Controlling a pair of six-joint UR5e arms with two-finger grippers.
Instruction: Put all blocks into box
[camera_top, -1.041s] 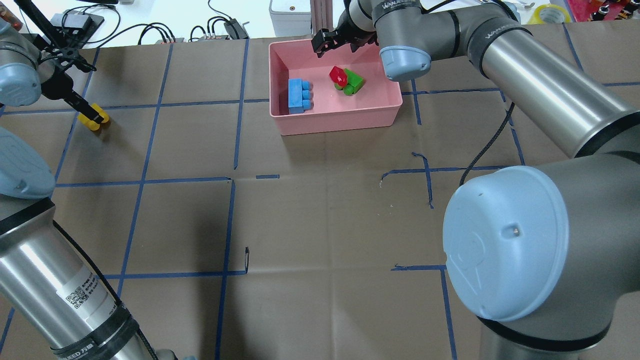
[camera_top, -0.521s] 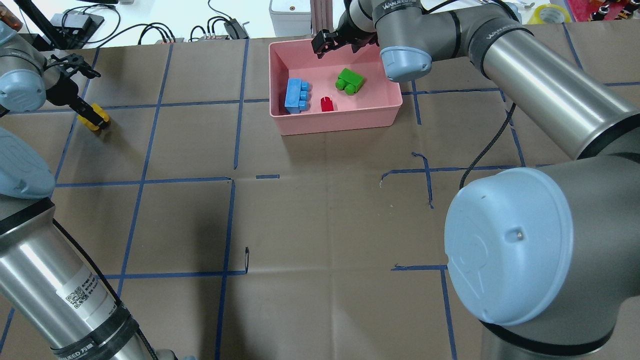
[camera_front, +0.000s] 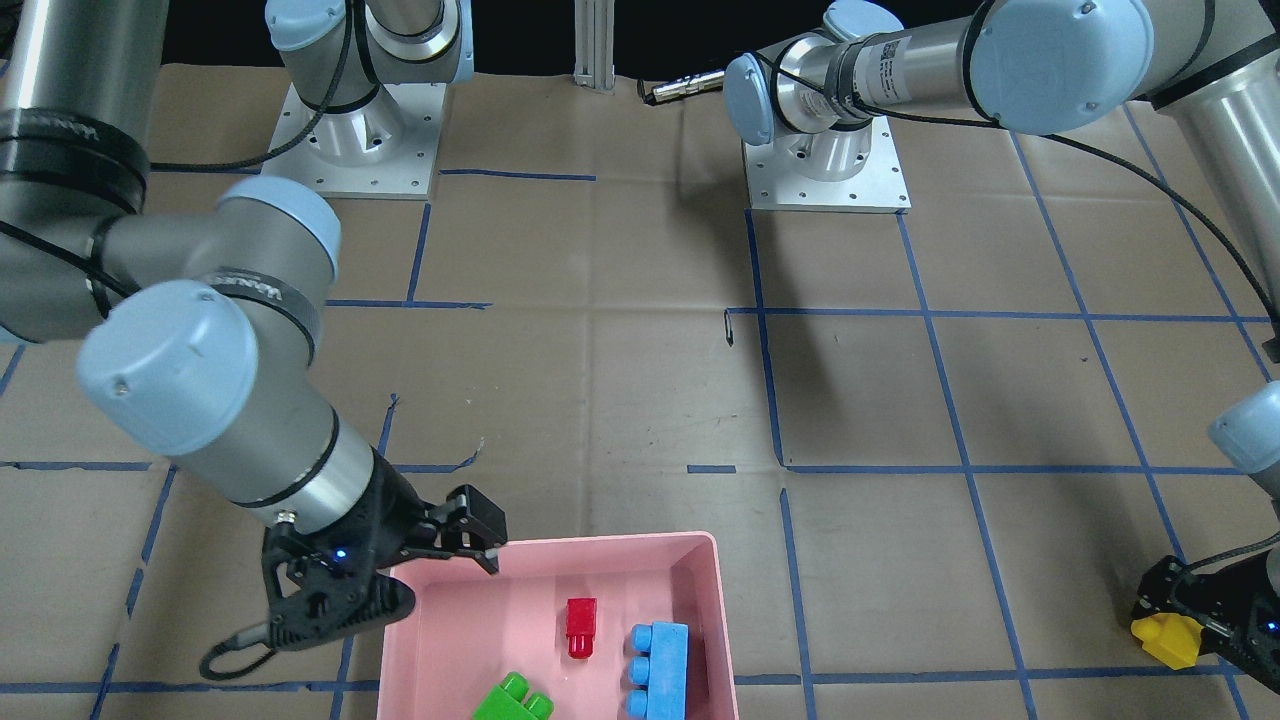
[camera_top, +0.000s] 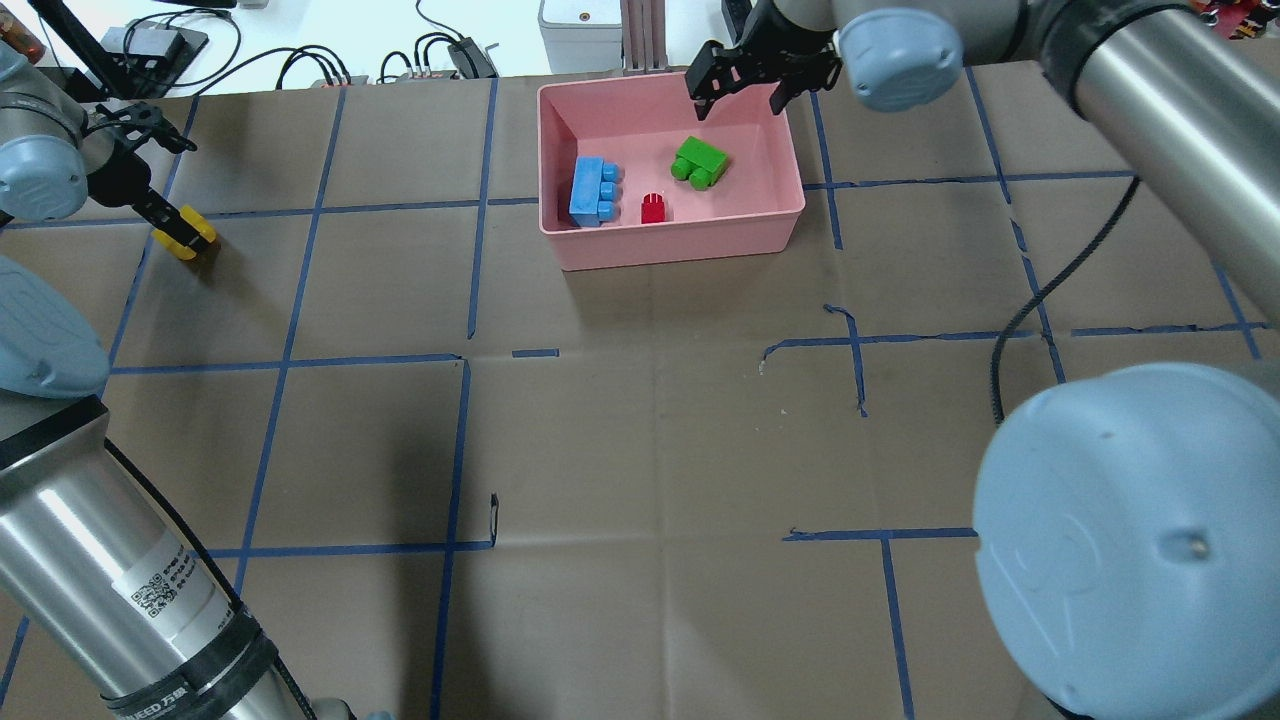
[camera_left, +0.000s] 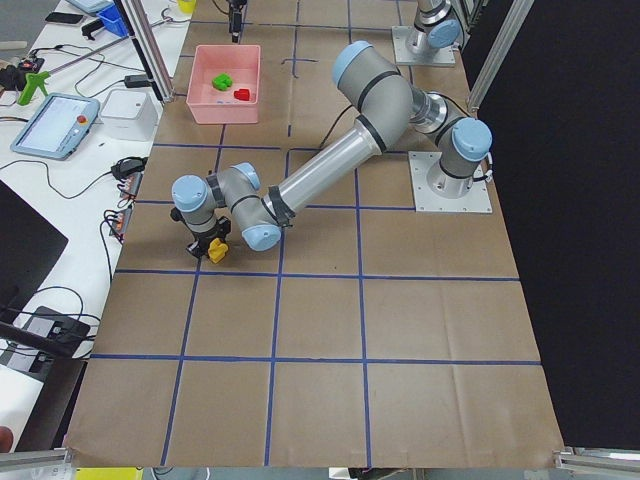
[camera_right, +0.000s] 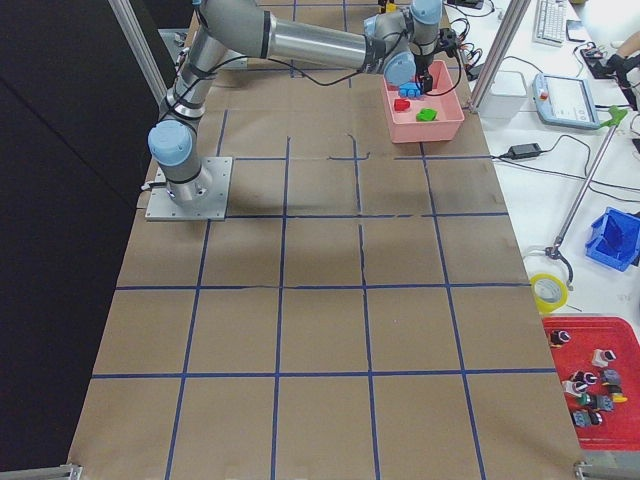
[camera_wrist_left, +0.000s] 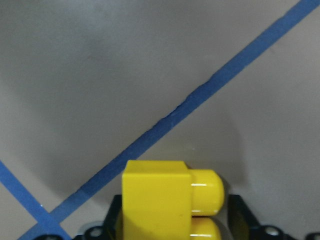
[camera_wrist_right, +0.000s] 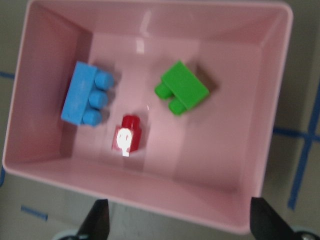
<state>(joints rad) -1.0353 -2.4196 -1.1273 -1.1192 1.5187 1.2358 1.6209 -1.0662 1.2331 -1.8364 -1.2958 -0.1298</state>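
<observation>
The pink box (camera_top: 670, 245) stands at the far middle of the table. The light-blue block (camera_top: 590, 190), the small red block (camera_top: 652, 208) and the green block (camera_top: 700, 163) lie inside it, also seen in the right wrist view: blue (camera_wrist_right: 82, 100), red (camera_wrist_right: 129, 132), green (camera_wrist_right: 182, 90). My right gripper (camera_top: 738, 98) is open and empty over the box's far right rim. My left gripper (camera_top: 178, 228) is closing on the yellow block (camera_top: 190, 236) at the far left of the table, close over the paper. The yellow block fills the bottom of the left wrist view (camera_wrist_left: 160, 200).
An aluminium post (camera_top: 640, 35), a white device (camera_top: 575, 25) and cables (camera_top: 320, 65) sit just beyond the table's far edge. The arms' base plates (camera_front: 825, 165) stand on the robot's side. Blue tape lines grid the brown paper.
The red block fell from above the green block and now lies on the box floor beside the blue one. My right gripper moved right along the far rim. The left gripper began to close on the yellow block.
</observation>
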